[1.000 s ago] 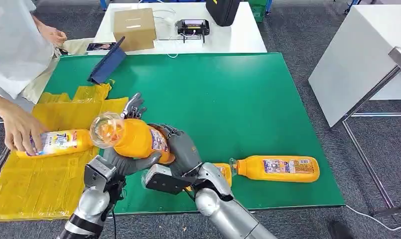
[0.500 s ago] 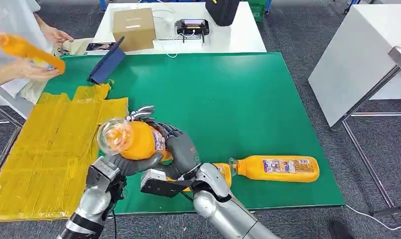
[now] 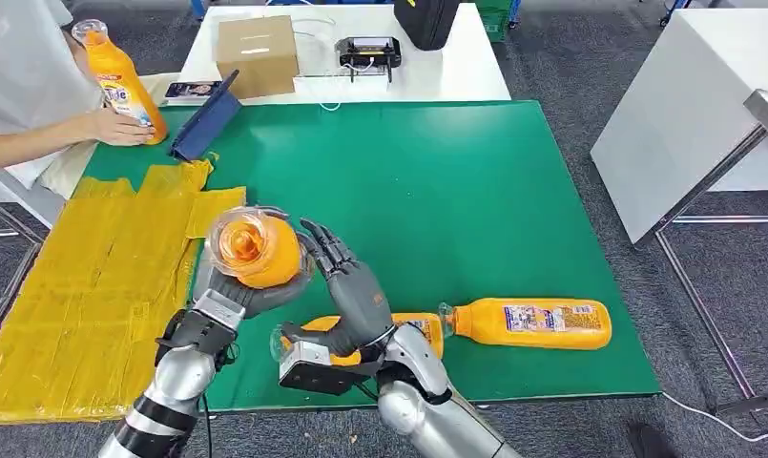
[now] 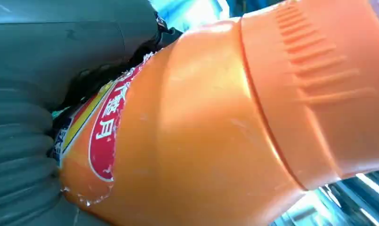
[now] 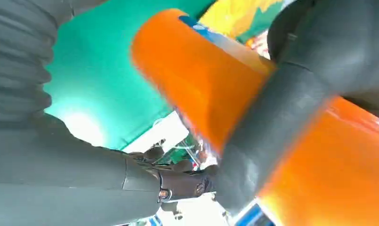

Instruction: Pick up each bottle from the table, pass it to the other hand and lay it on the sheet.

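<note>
My left hand (image 3: 229, 298) grips an orange bottle (image 3: 256, 250) above the table's near left part, its clear cap turned up toward the head view. In the left wrist view the bottle (image 4: 201, 132) lies against the hand's grey cover (image 4: 32, 94). My right hand (image 3: 353, 291) stands just right of the bottle with its fingers spread and holds nothing. The right wrist view shows the bottle (image 5: 201, 75) blurred, close to that hand (image 5: 60, 169). A second bottle (image 3: 532, 322) lies on the green table (image 3: 437, 191). A third (image 3: 424, 330) lies partly hidden behind my right arm. The yellow sheet (image 3: 93, 286) lies at the left.
A person's hand (image 3: 122, 127) steadies an upright orange bottle (image 3: 120, 72) at the table's far left corner. A blue tablet case (image 3: 206, 122) lies nearby. Behind is a white table (image 3: 456, 76) with a cardboard box (image 3: 257, 52) and a black bag (image 3: 425, 21). Another white table (image 3: 685, 105) stands at the right.
My right hand has let go of the bottle and spread its fingers; my left hand now carries it alone, cap tilted up. The person took a bottle off the sheet and stood it at the far corner.
</note>
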